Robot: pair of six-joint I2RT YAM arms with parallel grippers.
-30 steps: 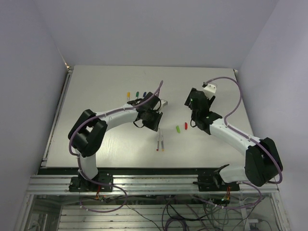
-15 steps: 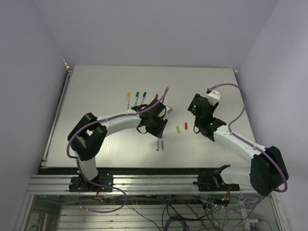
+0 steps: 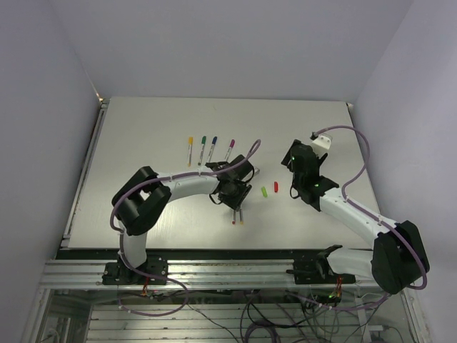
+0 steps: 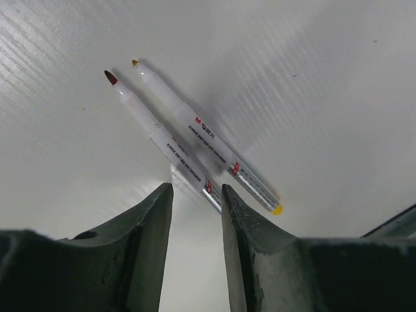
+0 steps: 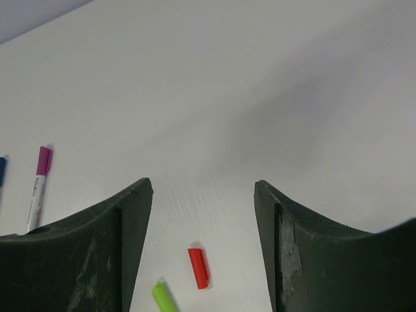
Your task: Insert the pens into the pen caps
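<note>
Two uncapped pens (image 3: 237, 214) lie side by side near the table's front. In the left wrist view one has a red tip (image 4: 110, 77) and the other an orange tip (image 4: 135, 62). My left gripper (image 3: 239, 201) is open and empty, low over their back ends; the red-tipped pen (image 4: 175, 156) runs toward the gap between its jaws (image 4: 197, 190). A red cap (image 3: 275, 186) and a light green cap (image 3: 263, 191) lie loose to the right. My right gripper (image 3: 293, 171) is open and empty above them; the red cap (image 5: 199, 267) and the green cap (image 5: 164, 298) show below its jaws (image 5: 203, 188).
Several pens lie in a row at the back left with coloured caps on: yellow (image 3: 190, 141), green (image 3: 204, 139), blue (image 3: 214, 141) and purple (image 3: 231, 143). The purple-capped one also shows in the right wrist view (image 5: 39, 185). Walls close the table's sides and back.
My left gripper has moved toward the front edge, coming down over the two uncapped pens. My right gripper has shifted a little toward the front, above the loose caps.
</note>
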